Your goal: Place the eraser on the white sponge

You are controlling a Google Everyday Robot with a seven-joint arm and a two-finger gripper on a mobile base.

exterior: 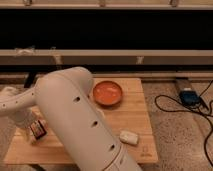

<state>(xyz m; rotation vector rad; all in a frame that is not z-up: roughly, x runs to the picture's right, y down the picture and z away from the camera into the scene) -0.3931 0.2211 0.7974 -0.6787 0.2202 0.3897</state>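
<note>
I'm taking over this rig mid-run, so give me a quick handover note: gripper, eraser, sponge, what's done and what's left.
The gripper is low at the left of the table, right at the eraser; it's open and not holding it. The white sponge lies front right, nothing on it. Done: eraser reached. Left: grip it, carry it across and set it on the sponge.

Wood table (134, 116): light slab top, small dark mark near the front-right corner. An orange bowl (108, 93) sits on it toward the back, right of centre. The floor (180, 147) is speckled grey. A black cable (158, 104) loops on it right of the table, near a blue-black box (189, 96) by the wall. Behind is a pale ledge (160, 56) with tape scraps and a dark panel (110, 30) above. The gripper (36, 131) is low over the table's left end.
</note>
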